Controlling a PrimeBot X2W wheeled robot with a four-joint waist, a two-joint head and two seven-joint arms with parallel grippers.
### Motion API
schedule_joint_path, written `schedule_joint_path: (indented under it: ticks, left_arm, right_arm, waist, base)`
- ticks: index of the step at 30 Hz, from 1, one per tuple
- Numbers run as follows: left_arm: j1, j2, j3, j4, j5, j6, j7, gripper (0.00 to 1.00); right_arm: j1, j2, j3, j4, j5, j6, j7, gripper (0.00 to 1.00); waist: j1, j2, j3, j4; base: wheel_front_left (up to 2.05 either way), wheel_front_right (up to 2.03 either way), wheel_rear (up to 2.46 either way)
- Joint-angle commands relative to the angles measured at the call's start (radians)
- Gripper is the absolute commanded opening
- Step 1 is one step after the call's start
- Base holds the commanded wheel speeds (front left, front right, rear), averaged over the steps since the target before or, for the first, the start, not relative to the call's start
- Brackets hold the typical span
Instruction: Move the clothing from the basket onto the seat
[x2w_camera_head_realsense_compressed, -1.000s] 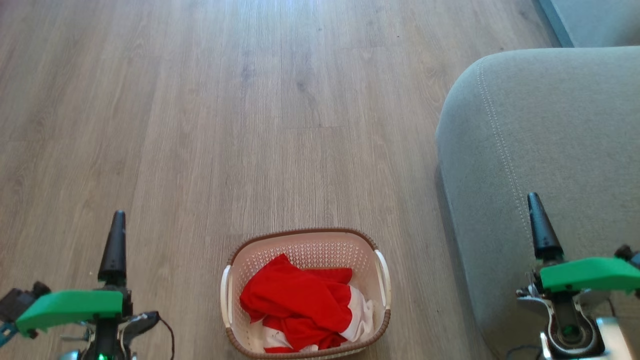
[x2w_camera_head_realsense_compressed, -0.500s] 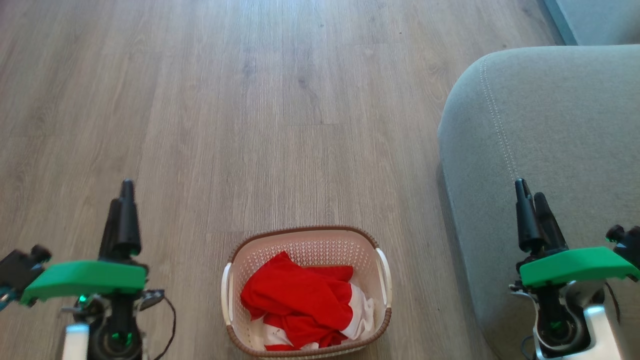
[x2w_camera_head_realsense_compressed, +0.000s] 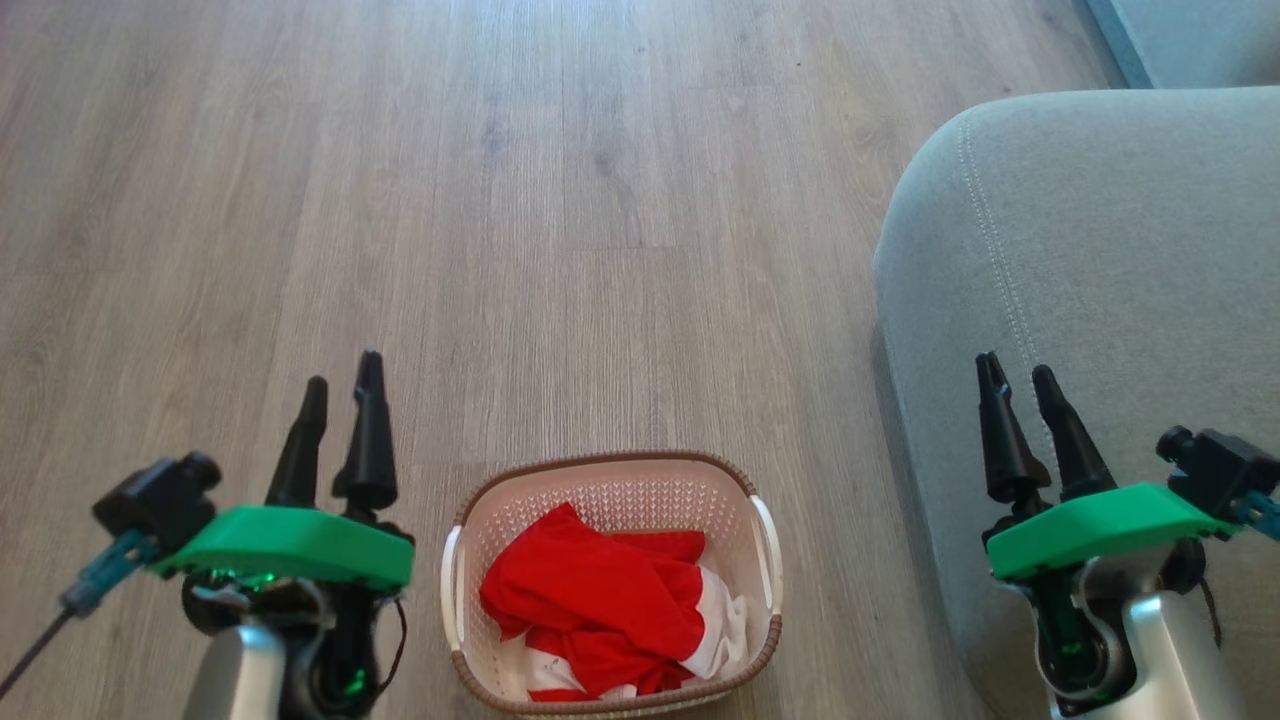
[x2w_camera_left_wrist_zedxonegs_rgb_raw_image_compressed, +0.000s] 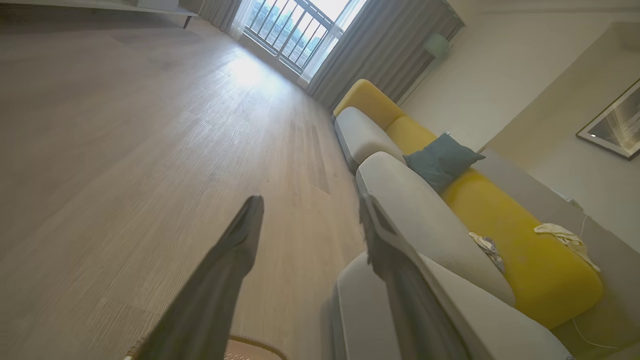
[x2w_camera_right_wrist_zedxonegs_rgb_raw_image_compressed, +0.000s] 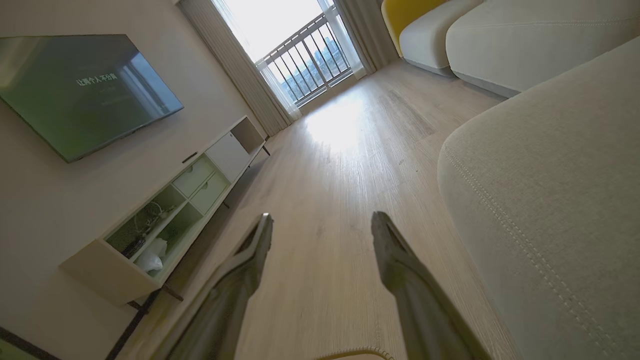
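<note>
Nearest us, the clothing (x2w_camera_head_realsense_compressed: 590, 600) lies heaped inside the basket (x2w_camera_head_realsense_compressed: 600, 462) on the floor (x2w_camera_head_realsense_compressed: 500, 200). Our left gripper (x2w_camera_head_realsense_compressed: 343, 368) and right gripper (x2w_camera_head_realsense_compressed: 1015, 364) flank it, both empty, with fingers spread apart. The seat (x2w_camera_head_realsense_compressed: 1100, 250) rises near the basket's right, and the pale writing on the far television (x2w_camera_right_wrist_zedxonegs_rgb_raw_image_compressed: 85, 90) is too blurred for us to read.

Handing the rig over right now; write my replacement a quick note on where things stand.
Left gripper: open, empty, left of the basket.
Right gripper: open, empty, right of the basket, by the seat.
Clothing: heaped in the basket on the floor, untouched.
Done: nothing moved out yet.
Left: grasp the clothing, lift it out, lay it on the seat.
</note>
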Motion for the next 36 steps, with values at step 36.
schedule_joint_path:
  ticks: [36]
  left_arm:
    - [-0.105,0.106,-0.316,-0.079,0.530,0.319,-0.116,1.00]
  right_arm:
    - [-0.078,-0.028,0.117,-0.024,-0.414,0.000,-0.119,1.00]
  waist:
    - [-0.0001,0.0000,-0.002,0.006]
  base:
    - [0.00,0.00,0.00]
